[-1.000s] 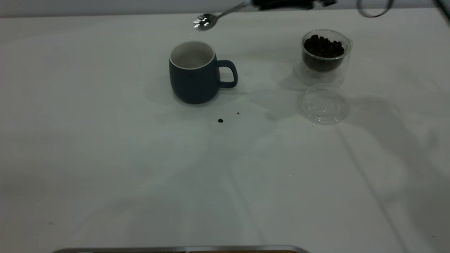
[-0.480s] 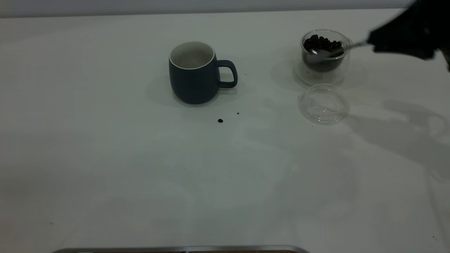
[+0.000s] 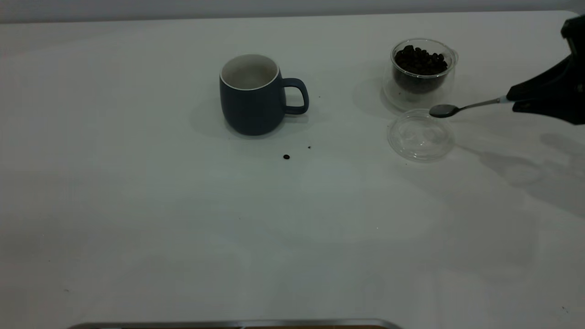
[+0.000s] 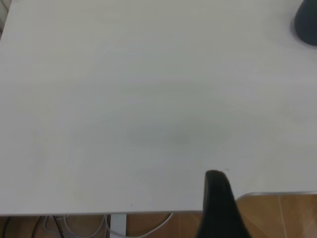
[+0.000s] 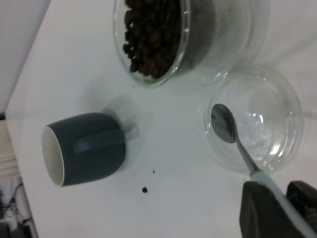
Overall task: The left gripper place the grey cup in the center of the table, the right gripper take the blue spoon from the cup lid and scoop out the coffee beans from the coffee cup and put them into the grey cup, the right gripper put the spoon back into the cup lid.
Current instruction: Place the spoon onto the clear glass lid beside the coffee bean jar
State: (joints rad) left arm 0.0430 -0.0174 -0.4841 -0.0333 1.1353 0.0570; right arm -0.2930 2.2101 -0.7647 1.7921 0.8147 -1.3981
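Note:
The grey cup point(image 3: 252, 93) stands upright mid-table, handle to the right; it also shows in the right wrist view point(image 5: 84, 147). The coffee cup point(image 3: 423, 68) with coffee beans point(image 3: 420, 60) stands at the back right, the clear cup lid point(image 3: 421, 135) just in front of it. My right gripper point(image 3: 514, 101) at the right edge is shut on the blue spoon point(image 3: 461, 108) by its pale handle point(image 5: 270, 186). The empty spoon bowl point(image 5: 223, 123) hovers over the lid's rim point(image 5: 292, 101). My left gripper point(image 4: 216, 181) is over the table's front edge; only one finger shows.
A loose coffee bean point(image 3: 286, 156) and a smaller dark speck point(image 3: 309, 147) lie on the white table point(image 3: 183, 228) in front of the grey cup. A metal edge point(image 3: 228, 324) runs along the table's near side.
The right gripper has carried the spoon from high above the grey cup to the coffee cup, then forward and down to just over the lid. The spoon bowl is empty.

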